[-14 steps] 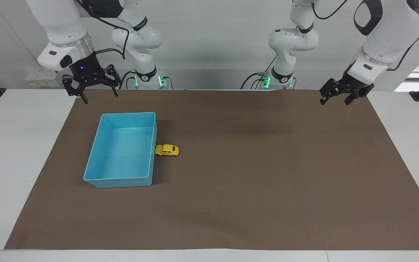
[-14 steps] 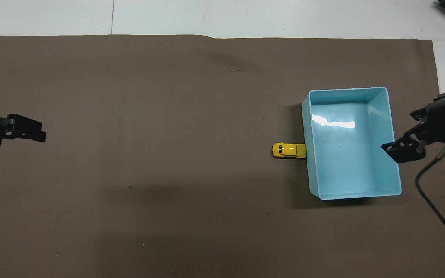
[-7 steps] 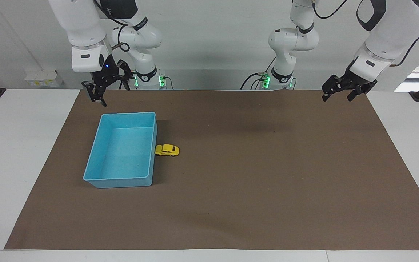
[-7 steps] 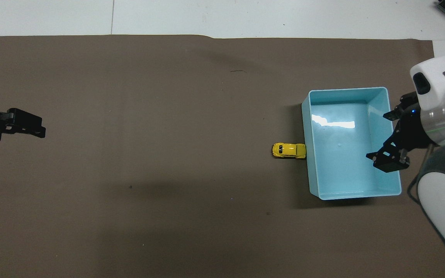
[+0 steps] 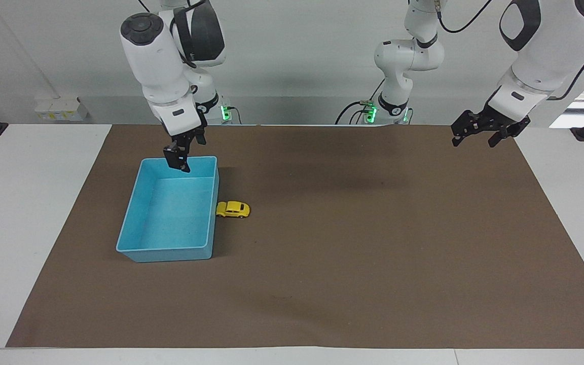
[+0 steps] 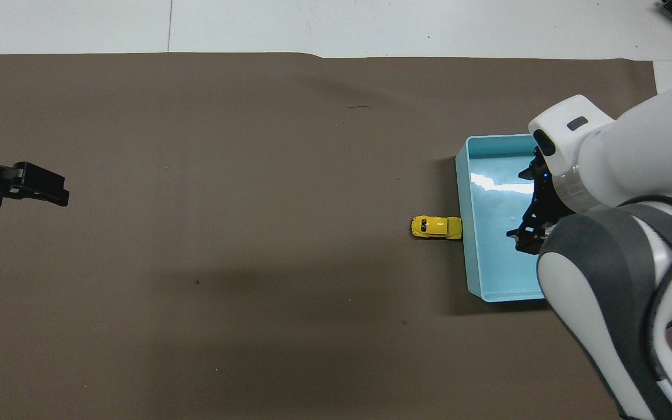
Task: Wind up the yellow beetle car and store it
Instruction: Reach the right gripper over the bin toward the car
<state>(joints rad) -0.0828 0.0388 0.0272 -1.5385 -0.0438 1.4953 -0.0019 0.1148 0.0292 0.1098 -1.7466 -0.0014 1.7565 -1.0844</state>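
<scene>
A: Yellow beetle car (image 5: 232, 209), tiny rounded toy, sat touching the light blue plastic bin (image 5: 142, 219) on the tabletop.

B: Right claw (image 5: 177, 158) hung spread over that bin, left claw (image 5: 476, 133) waited spread. I'd have pinched the car's sides.

A mat (image 5: 353, 263) covers most of the worktop (image 5: 28, 228). The bin (image 5: 142, 249) sits on the mat in the left half of the facing view, toward the right arm's end. The yellow beetle car (image 5: 232, 209) stands on the mat beside the bin, its end touching the bin's wall, toward the frame's centre.
</scene>
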